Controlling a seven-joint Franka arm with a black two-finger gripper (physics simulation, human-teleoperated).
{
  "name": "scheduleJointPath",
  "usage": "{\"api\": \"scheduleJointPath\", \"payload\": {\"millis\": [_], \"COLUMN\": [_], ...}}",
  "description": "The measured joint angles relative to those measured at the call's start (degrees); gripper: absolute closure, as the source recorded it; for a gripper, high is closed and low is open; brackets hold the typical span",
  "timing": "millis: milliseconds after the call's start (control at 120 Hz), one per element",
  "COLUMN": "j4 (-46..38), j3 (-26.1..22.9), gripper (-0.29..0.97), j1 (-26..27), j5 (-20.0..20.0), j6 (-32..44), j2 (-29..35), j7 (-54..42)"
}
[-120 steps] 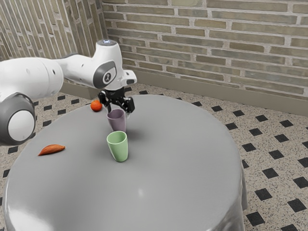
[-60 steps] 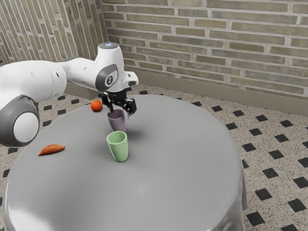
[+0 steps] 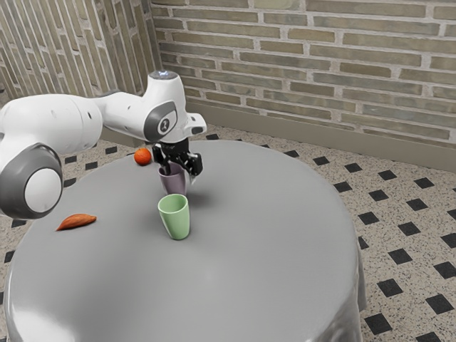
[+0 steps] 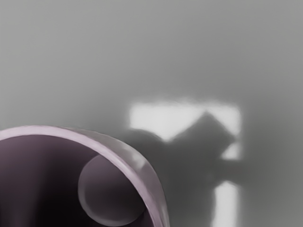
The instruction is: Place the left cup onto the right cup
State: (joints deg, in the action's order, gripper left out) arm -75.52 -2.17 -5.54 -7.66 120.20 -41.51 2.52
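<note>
Over the last 1 second the arm had lowered, bringing the gripper [image 3: 178,169] from above the purple cup [image 3: 174,184] down to its rim. The fingers stood apart and seemed to straddle the rim, though the exterior view was too cluttered to be sure; nothing was clamped. In the wrist view the purple cup's mouth [image 4: 118,147] loomed just under the hand. The cup sat on the table [image 3: 271,235], just behind the green cup [image 3: 174,217], so the grasp was likely next.
</note>
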Motion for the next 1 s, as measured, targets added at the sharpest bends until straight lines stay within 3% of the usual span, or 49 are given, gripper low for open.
{"api": "scheduleJointPath", "payload": {"millis": [325, 442, 658, 1000], "j4": [0.0, -0.1, -0.1, -0.2], "j3": [-0.4, -0.4, -0.2, -0.1], "gripper": [0.56, 0.67, 0.75, 0.78], "j1": [0.0, 0.0, 0.0, 0.1], "j5": [-0.3, -0.3, -0.2, -0.7], "j6": [0.5, 0.9, 1.1, 1.7], "j2": [-0.3, -0.4, -0.5, 0.1], "j7": [0.0, -0.1, -0.1, 0.1]}}
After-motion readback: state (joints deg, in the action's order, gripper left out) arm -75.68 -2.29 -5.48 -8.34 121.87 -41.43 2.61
